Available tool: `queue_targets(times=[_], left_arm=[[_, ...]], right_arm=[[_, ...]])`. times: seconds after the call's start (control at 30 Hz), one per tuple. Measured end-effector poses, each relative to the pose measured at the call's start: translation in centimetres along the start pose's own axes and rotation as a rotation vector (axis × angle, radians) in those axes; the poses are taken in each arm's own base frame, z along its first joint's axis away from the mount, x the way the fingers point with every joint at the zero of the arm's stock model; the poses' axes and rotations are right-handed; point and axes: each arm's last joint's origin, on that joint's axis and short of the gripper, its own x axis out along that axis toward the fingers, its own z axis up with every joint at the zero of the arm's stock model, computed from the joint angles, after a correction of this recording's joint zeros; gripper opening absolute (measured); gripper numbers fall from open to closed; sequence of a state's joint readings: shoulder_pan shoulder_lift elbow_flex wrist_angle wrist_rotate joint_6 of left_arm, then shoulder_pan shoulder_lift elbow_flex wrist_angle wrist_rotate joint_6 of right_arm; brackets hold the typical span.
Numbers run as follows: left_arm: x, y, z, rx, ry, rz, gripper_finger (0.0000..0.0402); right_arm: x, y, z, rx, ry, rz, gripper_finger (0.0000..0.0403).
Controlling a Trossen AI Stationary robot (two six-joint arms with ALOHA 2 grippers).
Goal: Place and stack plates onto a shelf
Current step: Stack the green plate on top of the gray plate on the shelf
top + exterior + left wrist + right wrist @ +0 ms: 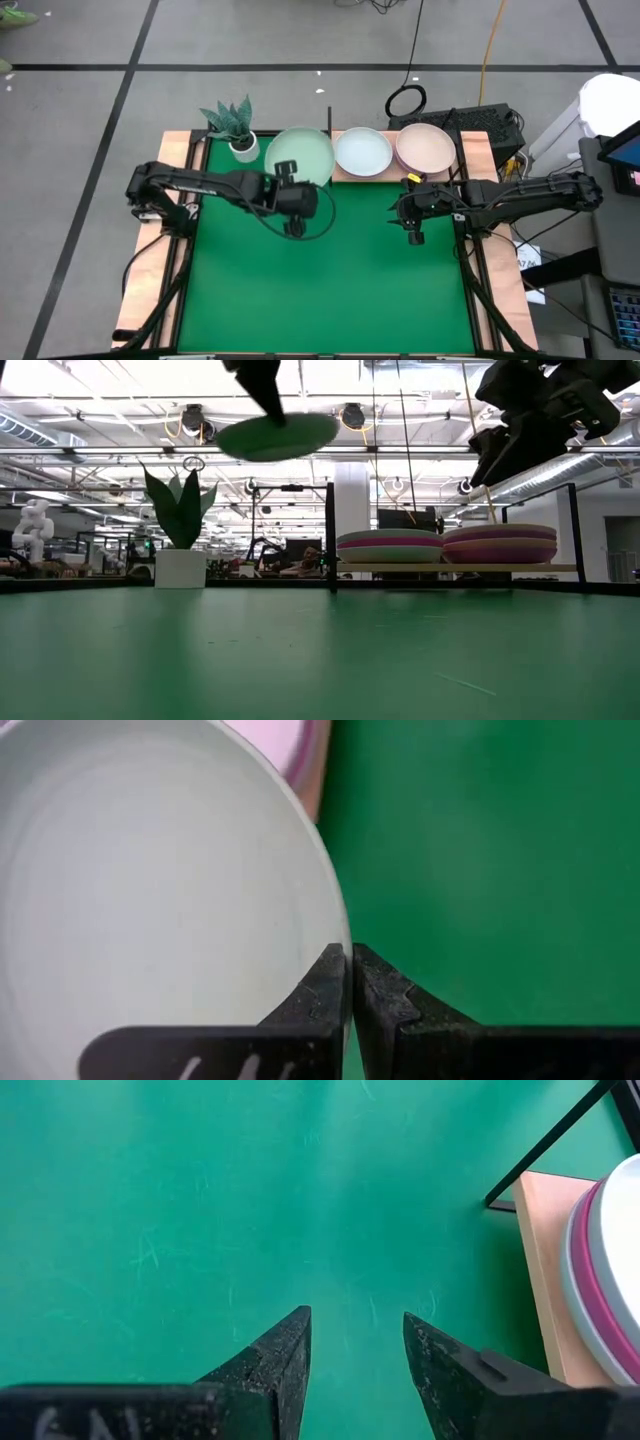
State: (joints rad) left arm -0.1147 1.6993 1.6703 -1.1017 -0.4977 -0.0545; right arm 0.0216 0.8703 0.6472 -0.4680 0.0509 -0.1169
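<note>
The left gripper (292, 212) holds a pale mint plate (300, 157) by its near rim, fingers (335, 990) pinched tight on the edge, high above the green mat (330, 280). In the low view the plate hangs tilted, above and just left of the shelf (478, 155). To finish well, I judge it should be carried over the left stack (390, 546), levelled, then lowered before letting go. The right gripper (412, 222) waits over the mat near the right stack (500, 543), fingers apart and empty. Farther back, the black post (330, 535) at the shelf's left end and the potted plant (232, 125) crowd the approach.
</note>
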Motion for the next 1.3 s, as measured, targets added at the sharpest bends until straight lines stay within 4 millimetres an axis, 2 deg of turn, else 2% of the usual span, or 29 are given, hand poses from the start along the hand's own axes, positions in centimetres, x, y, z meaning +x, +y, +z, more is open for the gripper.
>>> queue_targets(times=[0.2,0.43,0.7,0.9,1.1,1.3], left_arm=[[-0.7,2.8,1.6,0.036,-0.093,0.023,0.0008],[0.7,4.8,3.6,0.077,-0.250,-0.009,0.0008],[5.1,4.4,5.7,0.161,-0.299,-0.007,0.0008],[7.7,4.3,6.7,0.154,-0.331,0.015,0.0008],[9.6,4.8,7.8,0.109,-0.416,0.061,0.0008],[11.2,4.1,8.3,0.147,-0.447,0.056,0.0008]], right_arm=[[-0.1,0.0,0.0,0.000,-0.005,0.000,0.0141],[-0.9,0.0,-0.3,0.045,-0.008,-0.008,0.0141],[-2.8,-0.1,-0.6,0.131,-0.073,-0.031,0.0141],[-4.9,-0.4,-0.7,0.203,-0.102,-0.092,0.0141],[-6.8,-0.3,-0.3,0.236,-0.159,-0.109,0.0141],[-7.5,-0.1,-0.5,0.223,-0.192,-0.087,0.0141]])
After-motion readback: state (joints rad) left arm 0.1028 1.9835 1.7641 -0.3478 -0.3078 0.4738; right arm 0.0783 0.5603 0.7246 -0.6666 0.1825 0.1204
